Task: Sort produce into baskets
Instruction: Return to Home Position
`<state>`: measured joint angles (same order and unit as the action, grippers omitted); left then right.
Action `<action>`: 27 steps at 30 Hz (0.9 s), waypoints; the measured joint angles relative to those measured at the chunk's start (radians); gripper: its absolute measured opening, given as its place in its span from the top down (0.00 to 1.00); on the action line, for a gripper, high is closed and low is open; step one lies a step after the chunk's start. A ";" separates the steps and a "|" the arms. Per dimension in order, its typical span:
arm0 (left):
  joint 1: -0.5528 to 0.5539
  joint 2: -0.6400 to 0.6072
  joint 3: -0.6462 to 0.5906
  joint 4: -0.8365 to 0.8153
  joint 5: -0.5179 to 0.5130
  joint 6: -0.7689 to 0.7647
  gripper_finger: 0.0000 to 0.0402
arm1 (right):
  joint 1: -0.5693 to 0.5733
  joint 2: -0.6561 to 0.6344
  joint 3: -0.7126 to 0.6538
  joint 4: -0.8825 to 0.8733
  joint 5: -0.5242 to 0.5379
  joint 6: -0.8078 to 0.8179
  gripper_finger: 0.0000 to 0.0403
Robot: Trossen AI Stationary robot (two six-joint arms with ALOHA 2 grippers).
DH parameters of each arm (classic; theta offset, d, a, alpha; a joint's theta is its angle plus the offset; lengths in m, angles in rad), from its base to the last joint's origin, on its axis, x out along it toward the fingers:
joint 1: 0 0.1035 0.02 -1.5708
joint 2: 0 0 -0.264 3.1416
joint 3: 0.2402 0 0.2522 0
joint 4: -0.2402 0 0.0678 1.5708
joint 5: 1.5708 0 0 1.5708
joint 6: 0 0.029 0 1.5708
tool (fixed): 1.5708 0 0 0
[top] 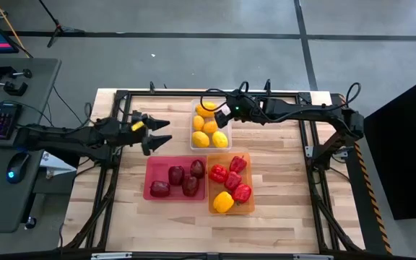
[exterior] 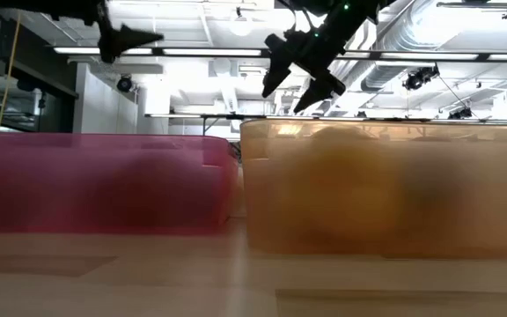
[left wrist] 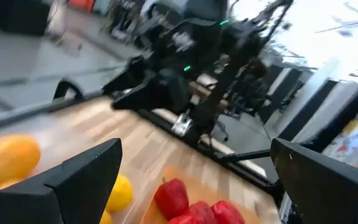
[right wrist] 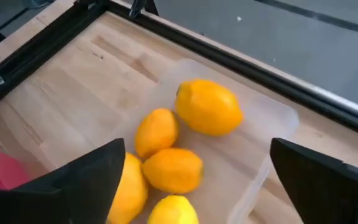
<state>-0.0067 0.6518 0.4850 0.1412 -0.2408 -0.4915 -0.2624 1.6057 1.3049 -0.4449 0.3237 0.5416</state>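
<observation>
Looks sorted to me: lemons [top: 209, 124] in the clear bin [top: 229, 119] at upper centre of the overhead shot, dark apples [top: 176, 175] in the pink bin [top: 150, 167] lower left of it, and peppers [top: 231, 180] in the orange bin [top: 248, 206] lower right. The right gripper [top: 209, 108] hangs over the lemons near the clear bin's top edge, fingers spread wide and empty, so I'd guess its way out is up and back toward the frame's right. The left gripper [top: 161, 131], just left of that bin, is wide open and empty too.
</observation>
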 joint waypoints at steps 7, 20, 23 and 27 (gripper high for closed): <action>-0.002 -0.189 0.000 -0.038 0.063 0.160 0.01 | -0.004 -0.134 0.018 -0.016 0.059 -0.068 0.02; -0.014 -0.492 -0.350 0.174 0.081 0.104 0.01 | 0.080 -0.351 0.018 -0.301 0.038 -0.048 0.02; -0.014 -0.546 -0.421 0.241 0.073 0.073 0.01 | 0.120 -0.376 0.004 -0.312 0.027 -0.041 0.02; -0.014 -0.604 -0.474 0.210 0.071 0.015 0.01 | 0.177 -0.415 -0.067 -0.319 -0.014 0.027 0.02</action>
<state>-0.0212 0.0481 0.0110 0.3512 -0.1697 -0.4768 -0.0858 1.1904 1.2376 -0.7640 0.3096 0.5682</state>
